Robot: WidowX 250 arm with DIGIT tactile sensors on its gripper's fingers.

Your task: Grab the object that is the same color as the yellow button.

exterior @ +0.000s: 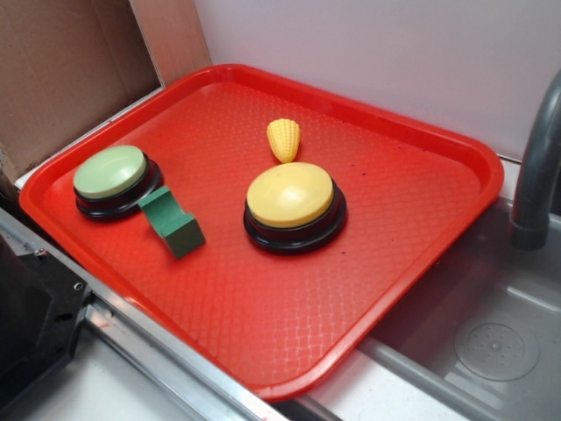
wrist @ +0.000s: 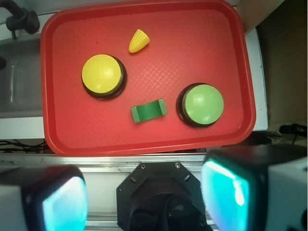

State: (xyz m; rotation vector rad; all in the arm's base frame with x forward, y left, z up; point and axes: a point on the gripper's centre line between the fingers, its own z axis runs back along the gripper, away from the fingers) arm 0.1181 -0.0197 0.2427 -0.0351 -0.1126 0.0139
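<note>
The tool [wrist: 144, 199] hangs high above the tray [wrist: 57, 139] with its pads spread wide and empty. The corn cob [wrist: 139, 41] lies just beyond the yellow button [wrist: 101, 74]. It looks light, rigid and ridged; gripping across its thicker middle seems safest, since the taper could squirt out.

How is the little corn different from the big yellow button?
The corn is much smaller than the yellow button. The corn is cone-shaped with ridged kernel rows, while the yellow button is a smooth round dome. The yellow button sits on a black round base; the corn lies straight on the red tray. Both are yellow, and they lie close together without touching.
</note>
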